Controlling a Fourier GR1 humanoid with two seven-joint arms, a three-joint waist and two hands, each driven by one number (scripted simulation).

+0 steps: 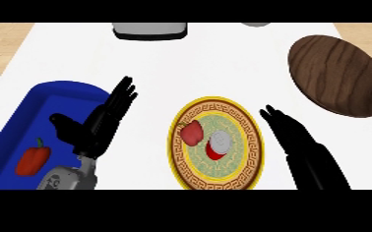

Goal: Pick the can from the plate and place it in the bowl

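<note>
Head view, near to far. Near left: left hand [98,123], fingers straight and relaxed, holding nothing; it hangs over the right rim of a blue tray [29,103] that carries a red pepper [33,160]. Judged as parked, since it lies off the path to the plate.

Near centre: patterned plate [216,142] w/ gold rim on the white bench [218,59]. On it the can [218,145], red body w/ grey lid, standing upright just right of centre. A red round fruit, prob. an apple [192,133], sits just left of the can; whether the two touch cannot be told.

Near right: right hand [305,145], fingers extended and apart, empty, just beside the plate's right rim, tips pointing far. Placement suits an approach to the can from the right, away from the apple.

Far right: dark wooden bowl [333,73], cut by the view's right edge, well apart from the plate. Open bench lies between plate and bowl, so the carry path looks free. Far edge: grey-and-black object [149,30] and a small grey object [255,23], both cropped, identity unclear, off the likely path.
</note>
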